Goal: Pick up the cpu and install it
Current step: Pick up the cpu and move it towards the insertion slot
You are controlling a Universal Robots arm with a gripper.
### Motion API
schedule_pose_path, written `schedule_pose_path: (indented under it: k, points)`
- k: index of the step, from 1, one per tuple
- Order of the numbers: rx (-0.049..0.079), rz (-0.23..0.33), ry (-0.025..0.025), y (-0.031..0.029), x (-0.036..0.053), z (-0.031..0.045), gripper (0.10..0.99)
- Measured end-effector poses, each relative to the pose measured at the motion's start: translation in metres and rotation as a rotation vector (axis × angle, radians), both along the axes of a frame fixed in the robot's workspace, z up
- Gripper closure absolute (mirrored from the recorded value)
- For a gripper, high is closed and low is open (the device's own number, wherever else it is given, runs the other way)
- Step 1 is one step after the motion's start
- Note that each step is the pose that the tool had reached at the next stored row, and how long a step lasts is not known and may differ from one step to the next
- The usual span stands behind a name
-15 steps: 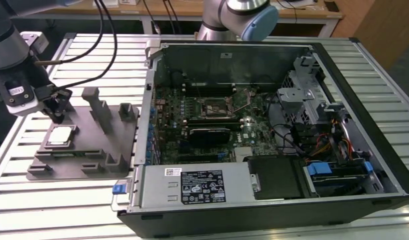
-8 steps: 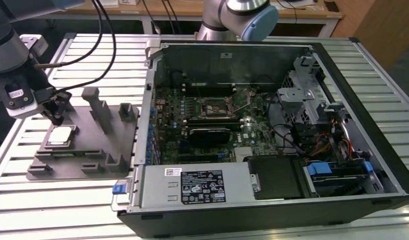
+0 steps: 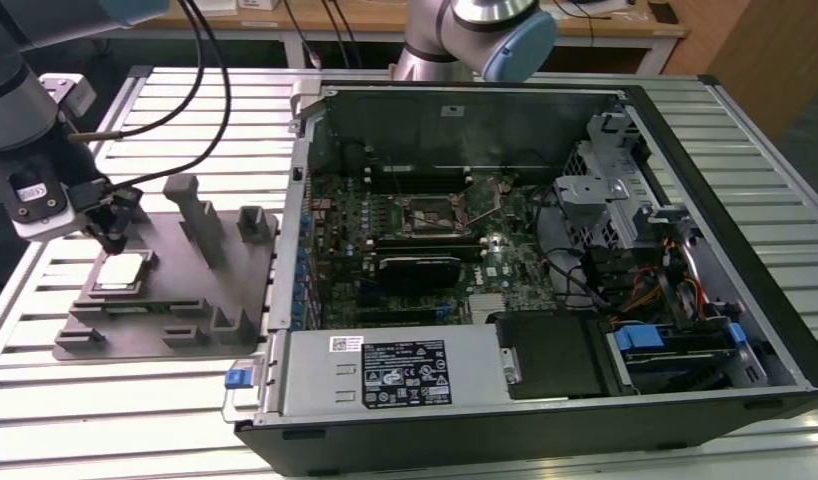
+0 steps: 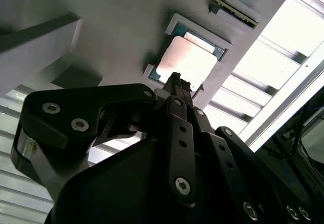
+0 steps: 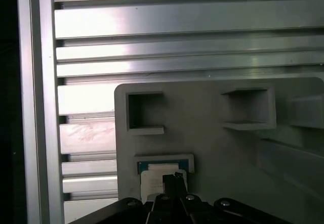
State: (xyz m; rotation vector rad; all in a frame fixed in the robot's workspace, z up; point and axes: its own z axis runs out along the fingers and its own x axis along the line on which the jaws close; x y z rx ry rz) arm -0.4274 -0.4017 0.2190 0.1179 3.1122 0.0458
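A robotics lab or test workshop. A slatted aluminium bench (image 3: 729,130) carries an opened desktop computer case (image 3: 516,445) (motherboard laid bare) at the centre and a grey fixture tray (image 3: 129,340) at nine o'clock. At twelve o'clock a grey-and-blue robot arm (image 3: 483,35) stands before a wooden desk (image 3: 382,18), and black cables (image 3: 206,70) loop at eleven o'clock.

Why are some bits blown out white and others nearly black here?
In the second wrist view the table slats glare white and the cpu gleams pale, the gripper dark; in the first wrist view the slats shine in bands; in the exterior view the computer case is shadowed inside.
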Motion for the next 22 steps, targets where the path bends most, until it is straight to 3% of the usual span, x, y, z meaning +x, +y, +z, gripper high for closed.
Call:
schedule_pose_path:
  k: [15, 22]
  points:
    - [-0.01, 0.0, 0.0004, -0.0006, -0.0015, -0.0094, 0.98]
    - [-0.014, 0.0, 0.0003, -0.0039, -0.003, -0.0129, 0.98]
